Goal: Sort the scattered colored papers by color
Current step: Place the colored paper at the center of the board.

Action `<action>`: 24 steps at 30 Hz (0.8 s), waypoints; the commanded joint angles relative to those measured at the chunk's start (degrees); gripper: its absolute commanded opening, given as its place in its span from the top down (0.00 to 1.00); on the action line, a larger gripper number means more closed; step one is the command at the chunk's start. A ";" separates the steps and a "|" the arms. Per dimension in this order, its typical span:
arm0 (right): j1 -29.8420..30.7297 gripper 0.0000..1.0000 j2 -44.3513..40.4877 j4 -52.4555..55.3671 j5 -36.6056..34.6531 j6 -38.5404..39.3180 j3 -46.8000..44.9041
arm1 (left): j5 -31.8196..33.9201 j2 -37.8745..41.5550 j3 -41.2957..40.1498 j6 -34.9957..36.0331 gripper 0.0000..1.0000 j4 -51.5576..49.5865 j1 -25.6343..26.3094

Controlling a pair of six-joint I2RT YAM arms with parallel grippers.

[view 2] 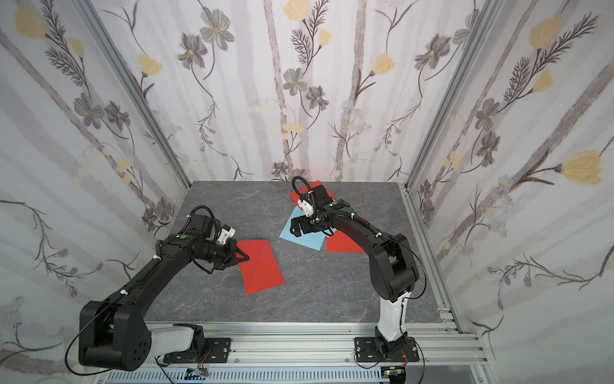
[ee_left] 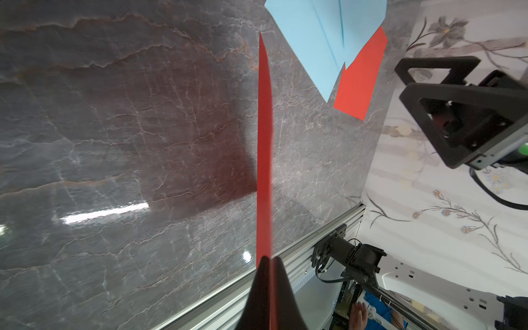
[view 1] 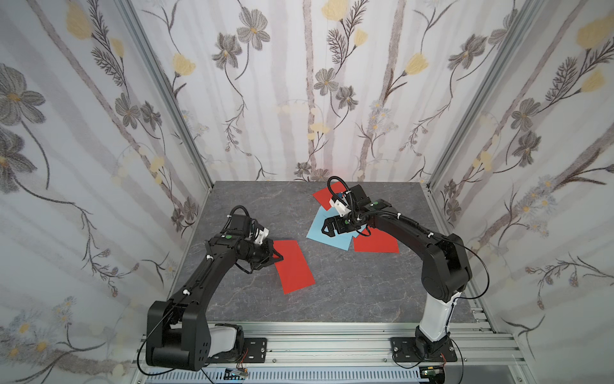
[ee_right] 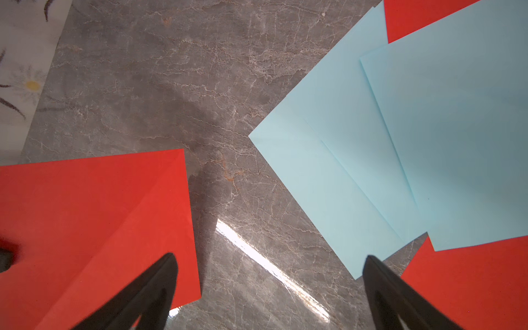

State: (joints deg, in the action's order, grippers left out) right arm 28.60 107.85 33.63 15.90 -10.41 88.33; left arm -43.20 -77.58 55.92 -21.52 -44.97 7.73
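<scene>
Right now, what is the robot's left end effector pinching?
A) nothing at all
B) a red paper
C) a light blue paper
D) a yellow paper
B: in the left wrist view the left end effector is shut on the edge of a red paper, which sticks out edge-on from between its fingertips.
</scene>
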 commanded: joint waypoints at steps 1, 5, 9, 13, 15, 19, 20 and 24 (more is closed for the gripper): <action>-0.20 0.00 -0.29 0.21 0.69 0.35 -0.86 | 4.05 -5.49 7.12 11.82 1.00 -16.97 0.18; -0.57 0.00 -1.14 0.12 1.39 0.75 -1.99 | 13.23 -10.46 13.11 16.82 1.00 -23.82 0.14; -0.82 0.00 -1.40 -0.03 1.59 0.84 -3.01 | 18.38 -14.97 13.65 19.41 1.00 -23.72 0.34; -1.06 0.00 -1.40 -0.05 2.03 0.66 -3.34 | 19.45 -19.52 14.03 21.64 1.00 -21.79 1.58; -1.16 0.00 -1.50 -0.05 2.11 0.66 -3.43 | 20.48 -20.67 13.95 21.83 1.00 -19.54 1.80; -1.40 0.00 -1.39 -0.07 2.20 0.66 -3.62 | 22.42 -23.22 16.04 22.54 1.00 -17.92 2.34; -1.47 0.00 -1.36 -0.05 2.36 0.57 -3.83 | 23.37 -24.16 16.64 22.93 1.00 -18.04 2.47; -1.54 0.00 -1.34 -0.14 2.38 0.57 -4.70 | 25.12 -27.45 16.99 24.25 1.00 -18.12 2.47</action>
State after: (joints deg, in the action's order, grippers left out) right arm 27.09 106.83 33.56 16.95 -9.85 84.14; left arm -20.67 -103.66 72.64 0.05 -62.04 10.20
